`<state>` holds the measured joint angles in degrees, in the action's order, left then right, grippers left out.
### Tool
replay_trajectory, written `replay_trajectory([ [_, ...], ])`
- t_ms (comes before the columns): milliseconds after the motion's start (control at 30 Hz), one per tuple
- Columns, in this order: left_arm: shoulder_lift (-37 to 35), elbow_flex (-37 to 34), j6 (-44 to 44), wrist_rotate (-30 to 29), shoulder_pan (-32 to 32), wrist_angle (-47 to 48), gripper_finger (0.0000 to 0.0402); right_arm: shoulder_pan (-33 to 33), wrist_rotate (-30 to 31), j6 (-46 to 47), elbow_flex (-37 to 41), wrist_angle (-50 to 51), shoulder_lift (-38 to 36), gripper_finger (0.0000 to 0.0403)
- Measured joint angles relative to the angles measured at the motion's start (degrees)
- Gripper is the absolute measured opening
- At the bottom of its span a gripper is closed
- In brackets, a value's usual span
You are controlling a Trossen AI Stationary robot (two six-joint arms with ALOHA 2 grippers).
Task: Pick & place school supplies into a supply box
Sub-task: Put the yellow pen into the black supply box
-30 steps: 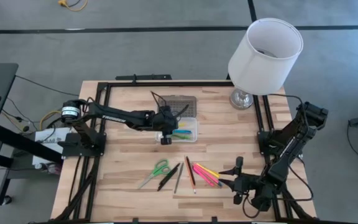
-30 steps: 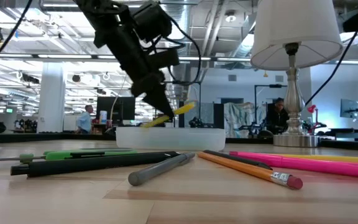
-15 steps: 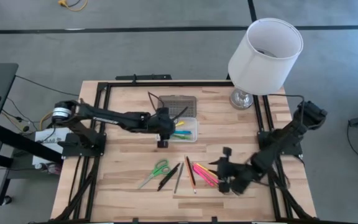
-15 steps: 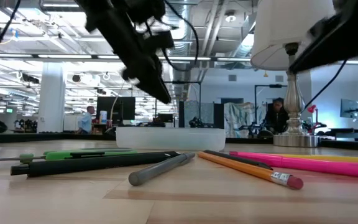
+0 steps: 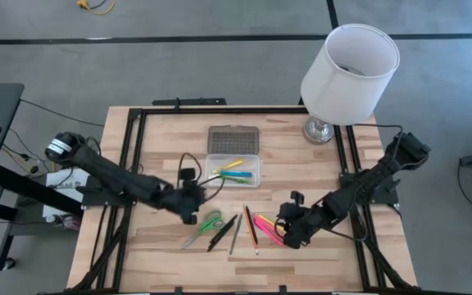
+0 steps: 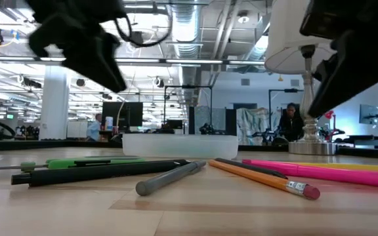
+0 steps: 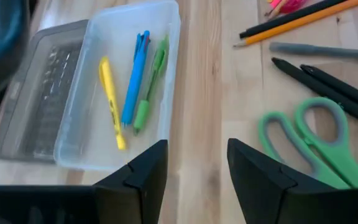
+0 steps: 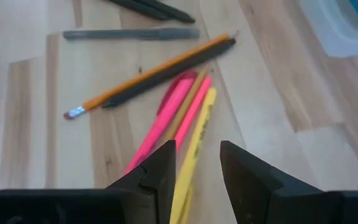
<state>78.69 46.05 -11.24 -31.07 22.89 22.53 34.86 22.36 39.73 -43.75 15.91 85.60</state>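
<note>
The supply box [image 5: 234, 170] stands open at mid table, its grey lid [image 5: 233, 139] lying flat behind it. A yellow highlighter [image 7: 112, 102], a blue pen [image 7: 135, 78] and a green pen [image 7: 151, 84] lie inside. On the wood nearer the front lie green-handled scissors [image 5: 207, 224], black pens [image 5: 222, 231], a grey pen [image 5: 235, 233], an orange pencil [image 5: 251, 228], and pink [image 8: 166, 118] and yellow [image 8: 197, 137] ones. My left gripper [image 5: 192, 211] hovers open just left of the scissors. My right gripper [image 8: 196, 165] hovers open over the yellow and pink pens.
A white-shaded lamp [image 5: 347, 78] stands at the table's far right corner. Black rails [image 5: 133, 156] run along the table's left, right and far edges. Bare wood lies left of the box and along the front edge.
My left gripper let go of a yellow highlighter over the box, where it now lies. It then swung back toward the near left, ending beside the scissors. My right gripper moved down and slightly left from just right of the pink and yellow pens to over them, rolling as it went.
</note>
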Motion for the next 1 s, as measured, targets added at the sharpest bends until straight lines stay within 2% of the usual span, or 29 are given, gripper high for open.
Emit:
replay_trajectory([
  [267,0.0,-2.3,-9.4,-10.7,10.1,-1.0,0.0162,1.7,0.2,2.5,0.0,-0.1,0.0,0.0118],
  [533,0.0,-2.3,-12.9,-20.2,16.2,-2.0,0.0161,1.9,-0.5,4.3,0.0,-2.7,8.4,0.0118],
  [1000,0.0,-2.3,-15.3,-22.3,18.7,-2.8,0.0161,2.1,0.0,6.0,0.0,-1.7,10.5,0.0118],
])
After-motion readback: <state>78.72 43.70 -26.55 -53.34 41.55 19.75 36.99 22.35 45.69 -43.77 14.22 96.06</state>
